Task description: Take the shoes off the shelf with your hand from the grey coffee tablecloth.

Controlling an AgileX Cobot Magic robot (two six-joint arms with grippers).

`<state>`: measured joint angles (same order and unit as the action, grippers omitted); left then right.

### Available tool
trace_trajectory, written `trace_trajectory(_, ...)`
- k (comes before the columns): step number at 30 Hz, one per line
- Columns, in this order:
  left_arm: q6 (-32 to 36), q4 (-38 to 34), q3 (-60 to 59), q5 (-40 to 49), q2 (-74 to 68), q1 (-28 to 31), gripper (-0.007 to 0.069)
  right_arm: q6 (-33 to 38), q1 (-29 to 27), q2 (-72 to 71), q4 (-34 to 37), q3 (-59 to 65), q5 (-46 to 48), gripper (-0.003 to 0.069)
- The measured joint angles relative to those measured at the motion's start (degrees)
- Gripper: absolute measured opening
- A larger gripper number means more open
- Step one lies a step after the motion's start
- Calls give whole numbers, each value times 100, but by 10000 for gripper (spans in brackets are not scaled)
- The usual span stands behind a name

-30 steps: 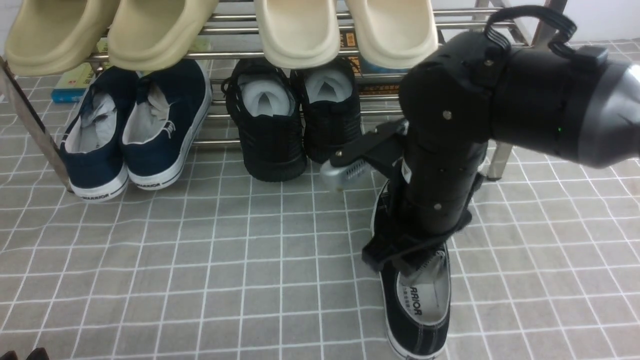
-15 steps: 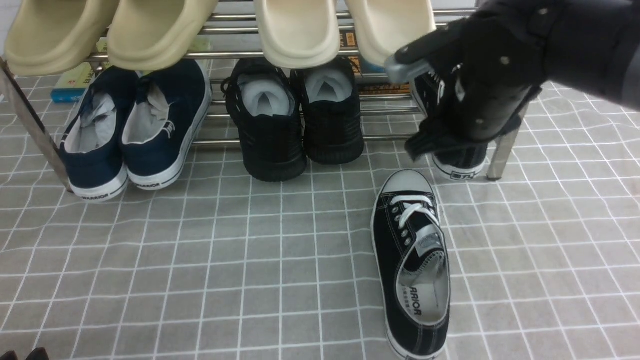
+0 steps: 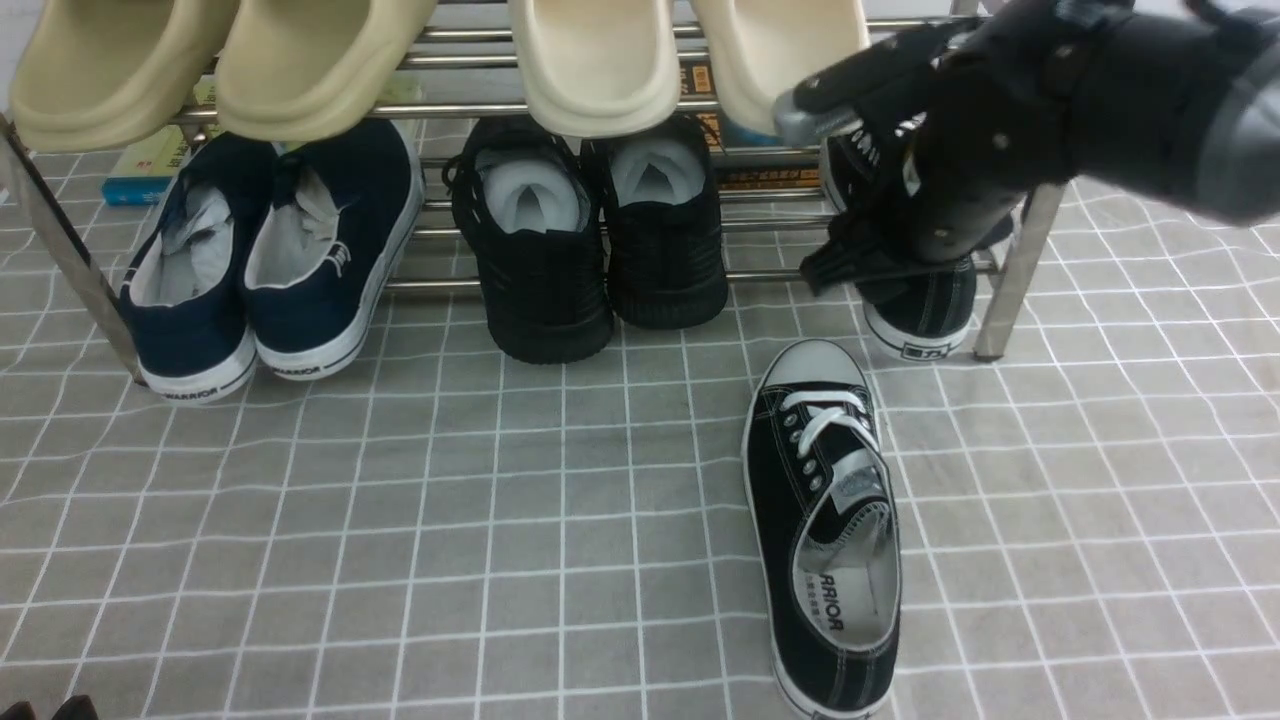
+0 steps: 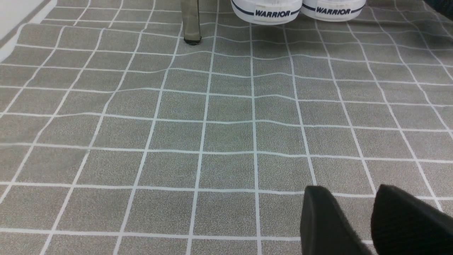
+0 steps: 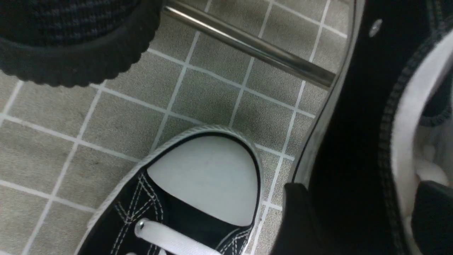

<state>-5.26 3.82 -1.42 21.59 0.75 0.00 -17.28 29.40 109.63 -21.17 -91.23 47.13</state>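
Observation:
One black canvas sneaker [image 3: 825,530] lies on the grey checked tablecloth [image 3: 400,520], toe toward the shelf [image 3: 430,284]; its white toe cap shows in the right wrist view [image 5: 205,177]. The other sneaker [image 3: 925,310] stands on the shelf's lower tier at the right end. My right gripper [image 3: 870,275] is down over it. In the right wrist view the gripper [image 5: 364,216] is open, with the shoe's side wall [image 5: 354,124] between the jaws, one finger outside and one inside. My left gripper [image 4: 348,198] is open and empty, low over the cloth [image 4: 177,134].
Navy slip-ons [image 3: 270,260] and all-black knit sneakers [image 3: 590,230] stand on the lower tier. Beige slippers [image 3: 600,60] sit on the upper tier. The shelf's right leg [image 3: 1005,290] stands just beside the sneaker on the shelf. Books [image 3: 140,170] lie behind the shelf.
My right arm has left the sneaker on the cloth, moved back to the shelf's right end, and come down over the second sneaker.

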Motion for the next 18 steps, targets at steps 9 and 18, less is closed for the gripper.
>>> trace_trajectory(9, 0, 0, 0, 0, 0, 0, 240, 20, 12, 262, -183, -4, 264, 129)
trace_trajectory(18, 0, 0, 0, 0, 0, 0, 240, 534, 29, -750, 928, 6, 2167, 10)
